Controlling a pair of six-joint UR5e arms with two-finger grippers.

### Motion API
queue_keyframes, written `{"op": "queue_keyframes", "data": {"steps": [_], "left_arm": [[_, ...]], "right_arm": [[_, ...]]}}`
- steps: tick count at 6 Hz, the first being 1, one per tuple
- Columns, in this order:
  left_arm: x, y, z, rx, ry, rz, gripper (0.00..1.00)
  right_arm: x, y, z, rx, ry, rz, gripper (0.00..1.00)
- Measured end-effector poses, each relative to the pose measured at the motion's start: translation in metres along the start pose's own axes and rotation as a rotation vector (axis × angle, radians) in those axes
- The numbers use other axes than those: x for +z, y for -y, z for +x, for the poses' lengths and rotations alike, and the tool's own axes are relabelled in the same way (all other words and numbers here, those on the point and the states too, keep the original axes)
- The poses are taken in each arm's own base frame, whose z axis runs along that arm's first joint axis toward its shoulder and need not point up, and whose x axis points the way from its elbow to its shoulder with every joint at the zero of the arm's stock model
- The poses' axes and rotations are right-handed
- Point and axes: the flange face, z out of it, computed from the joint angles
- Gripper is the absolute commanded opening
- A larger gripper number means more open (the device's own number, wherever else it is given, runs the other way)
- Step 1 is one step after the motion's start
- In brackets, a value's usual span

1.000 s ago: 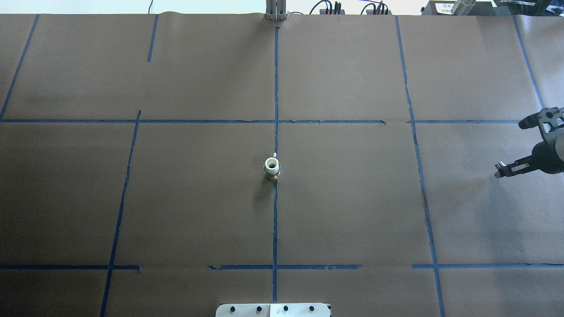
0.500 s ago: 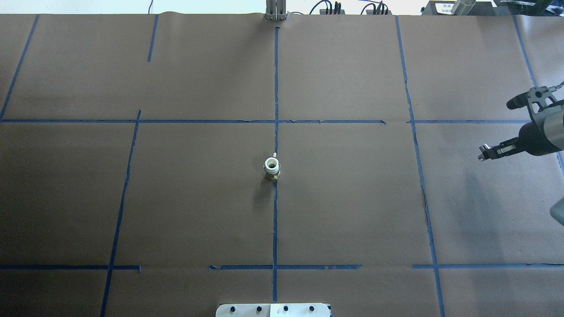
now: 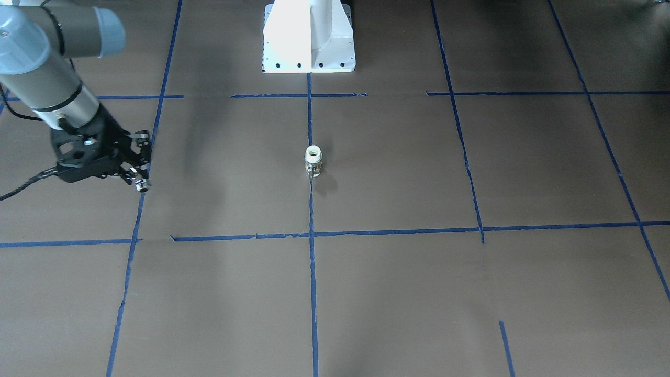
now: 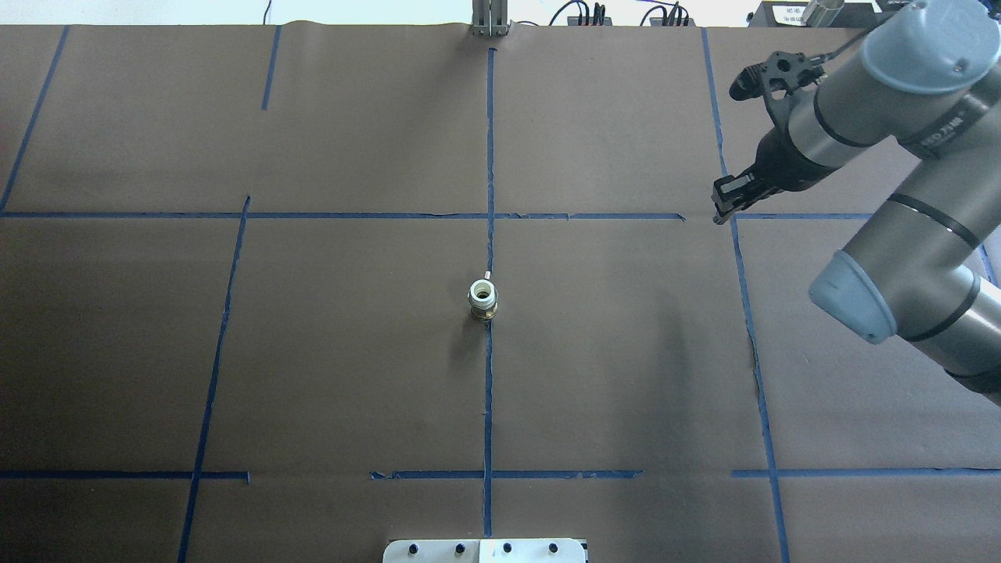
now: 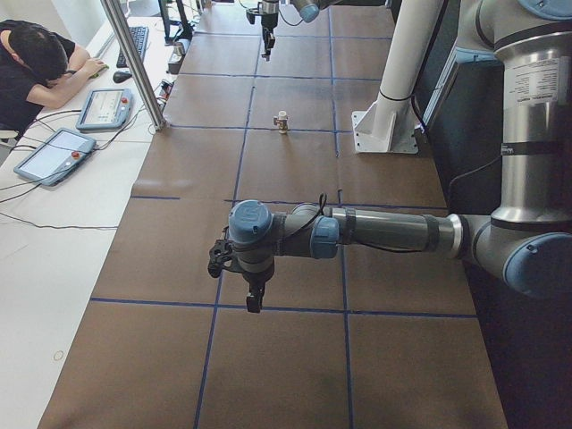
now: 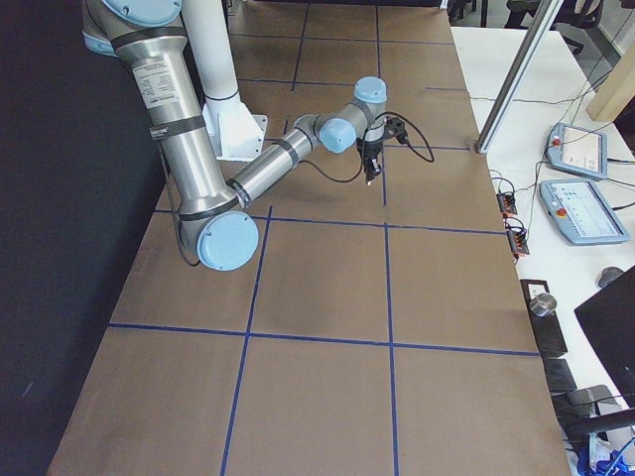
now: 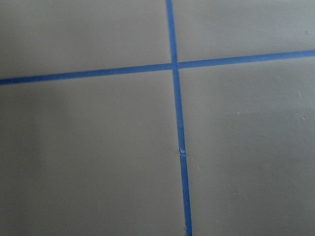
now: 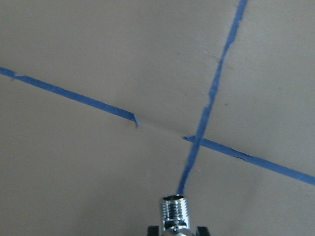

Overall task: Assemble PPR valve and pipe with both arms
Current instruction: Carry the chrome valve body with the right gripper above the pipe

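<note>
Left arm [image 5: 375, 234] is showing only in the left side view, reaching out low over the brown table [image 4: 313, 352]; left gripper [image 5: 254, 305] is pointing down above a blue tape [image 7: 178, 123] line, touching nothing; cannot tell whether it is open or closed, since its wrist camera is catching only a tape crossing and no fingers; white fitting [image 4: 482, 298] is standing upright at the middle of the table, right on the centre tape line, white collar on top, metal part under it, open end facing up, nothing touching it; white pedestal [image 3: 309, 36] is sitting at the robot's edge of the table, in line with the fitting but well apart from it; right arm [image 4: 876, 117] is coming in from the right side and bending across the far right part of the table; right gripper [image 4: 721, 209] is hanging tilted downward just above a tape crossing, well apart from the white fitting; it is closed narrowly on a chrome threaded piece [image 8: 174, 212], the threaded end sticking out past the tips toward the table, not touching the paper.
</note>
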Motion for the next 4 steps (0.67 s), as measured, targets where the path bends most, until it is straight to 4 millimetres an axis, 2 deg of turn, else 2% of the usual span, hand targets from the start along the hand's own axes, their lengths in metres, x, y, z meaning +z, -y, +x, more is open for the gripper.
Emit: {"op": "queue_keyframes", "data": {"steps": [2,4], "left_arm": [[0.000,0.001,0.001,-0.027,0.001,0.001,1.00],[-0.001,0.001,0.002,-0.028,0.001,0.002,1.00]], "right_arm": [[-0.006,0.004,-0.096,-0.037,0.033,0.032,0.00],[-0.001,-0.007,-0.198,-0.136,0.035,0.075,0.00]]}}
